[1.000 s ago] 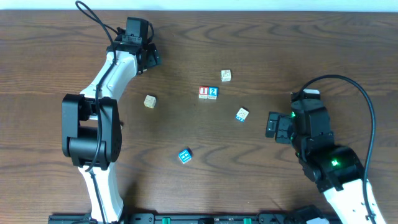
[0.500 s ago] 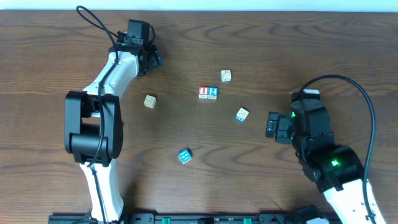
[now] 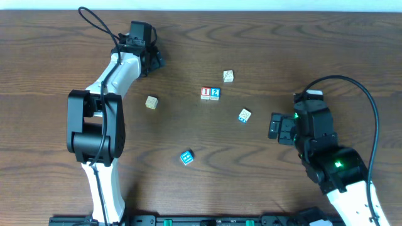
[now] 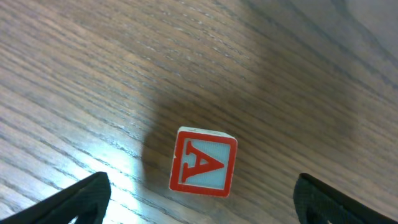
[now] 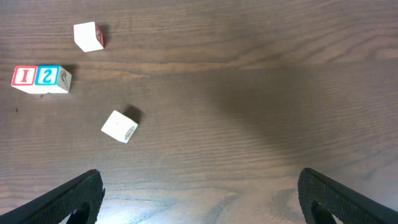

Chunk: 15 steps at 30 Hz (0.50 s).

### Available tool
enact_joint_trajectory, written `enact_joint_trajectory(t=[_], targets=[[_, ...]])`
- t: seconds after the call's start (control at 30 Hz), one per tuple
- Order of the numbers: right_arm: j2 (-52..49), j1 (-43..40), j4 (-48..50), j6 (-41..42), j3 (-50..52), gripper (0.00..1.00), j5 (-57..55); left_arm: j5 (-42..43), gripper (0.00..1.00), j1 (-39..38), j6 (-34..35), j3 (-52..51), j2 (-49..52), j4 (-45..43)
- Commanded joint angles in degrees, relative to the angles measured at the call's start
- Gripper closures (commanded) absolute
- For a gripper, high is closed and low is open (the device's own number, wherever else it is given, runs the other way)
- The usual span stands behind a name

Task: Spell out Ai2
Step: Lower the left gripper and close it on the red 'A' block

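A block with a red letter A (image 4: 204, 162) lies on the table in the left wrist view, just ahead of and between my open left gripper's (image 4: 200, 208) fingers, untouched. In the overhead view the left gripper (image 3: 152, 59) is at the far left and hides that block. The red I block (image 3: 205, 93) and the blue 2 block (image 3: 215, 93) sit side by side mid-table. They also show in the right wrist view, the I block (image 5: 23, 76) beside the 2 block (image 5: 48, 76). My right gripper (image 3: 274, 125) is open and empty (image 5: 199, 199) on the right.
Loose blocks lie around: one behind the pair (image 3: 228, 76), one tilted to its right (image 3: 244, 115), a tan one to the left (image 3: 151, 102), a blue one nearer the front (image 3: 186, 157). The dark wooden table (image 3: 314, 50) ends at the far edge.
My left arm has shifted slightly to the right at its elbow. The blocks and the right arm have not moved.
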<state>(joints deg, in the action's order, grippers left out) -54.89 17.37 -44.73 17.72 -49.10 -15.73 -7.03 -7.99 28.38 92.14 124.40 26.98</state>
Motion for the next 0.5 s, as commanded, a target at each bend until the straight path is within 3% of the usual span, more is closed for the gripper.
enact_joint_trajectory(t=[0.0,0.47], targets=[[0.09,-0.57,0.09,-0.63,0.00,0.01,-0.76,-2.19,0.08,0.28,-0.04,1.25,0.98,-0.07],[0.09,-0.57,0.09,-0.63,0.00,0.01,-0.74,-0.85,0.10,0.48,0.00,1.25,2.62,-0.24]])
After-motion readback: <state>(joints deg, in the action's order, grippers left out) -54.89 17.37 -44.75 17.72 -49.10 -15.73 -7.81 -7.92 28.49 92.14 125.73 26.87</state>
